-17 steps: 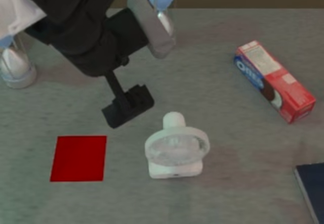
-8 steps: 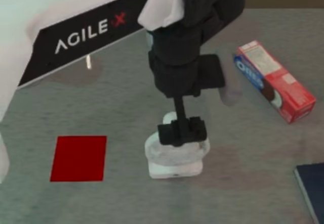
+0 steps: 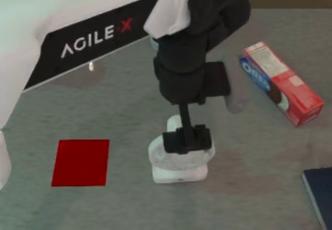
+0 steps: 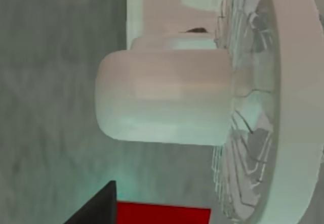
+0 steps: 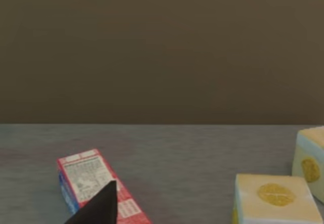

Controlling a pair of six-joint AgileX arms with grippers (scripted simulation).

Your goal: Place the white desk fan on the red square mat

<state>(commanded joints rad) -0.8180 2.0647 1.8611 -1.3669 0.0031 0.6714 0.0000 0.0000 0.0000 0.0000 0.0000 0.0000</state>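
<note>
Grey speckled bench is what you're working on, and your left arm reaches across it from the top view's left side, taking up about a third of the frame. The right arm is out of that view; its wrist camera just looks over the far bench at the Oreo box and a couple of yellow-and-blue cartons.

Next biggest: the red square mat, lying flat toward the left and well apart from everything else. The white desk fan stands near the middle, base toward the near edge and its cylindrical back pointing away.

What matters for you is that the left claw sits right over the fan's head, just in front of that back knob. It looks lined up for a grab from above. I can't tell from any view how wide the claw is or whether it has hold of anything yet.

From the fan, the mat lies straight toward the top view's left, so expect a sideways carry.
</note>
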